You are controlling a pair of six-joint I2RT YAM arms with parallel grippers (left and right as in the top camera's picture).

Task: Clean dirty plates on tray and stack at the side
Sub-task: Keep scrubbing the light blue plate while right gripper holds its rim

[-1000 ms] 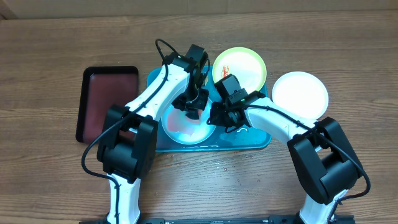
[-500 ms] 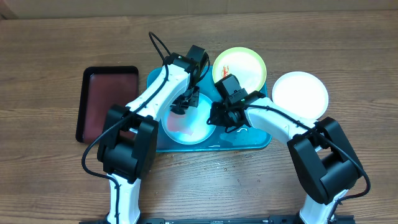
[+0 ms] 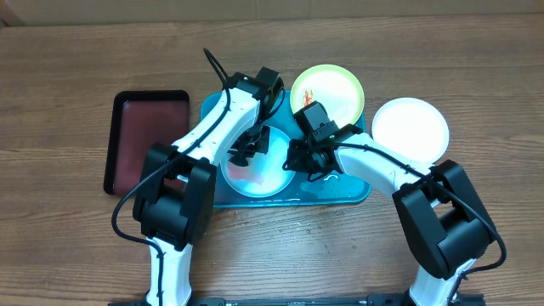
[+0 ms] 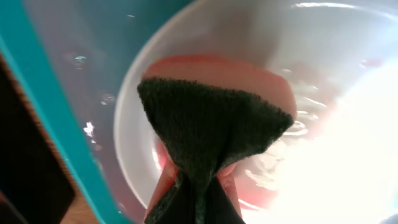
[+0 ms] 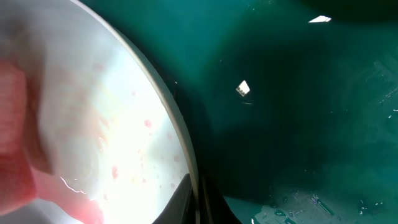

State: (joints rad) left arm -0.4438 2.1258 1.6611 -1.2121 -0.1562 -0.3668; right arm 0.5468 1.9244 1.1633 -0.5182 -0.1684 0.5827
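Leftward slid my left gripper, clamped on a cloth over the plate. My right gripper, mostly cropped, pinches its rim.

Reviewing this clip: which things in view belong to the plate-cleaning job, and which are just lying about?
Part of the job:
cyan tray
pale cyan plate, on the tray
yellow-green plate
white plate, on the table
dark cloth, held by the left gripper
right gripper, at the pale cyan plate's rim

Lying about:
black tray with dark red inside
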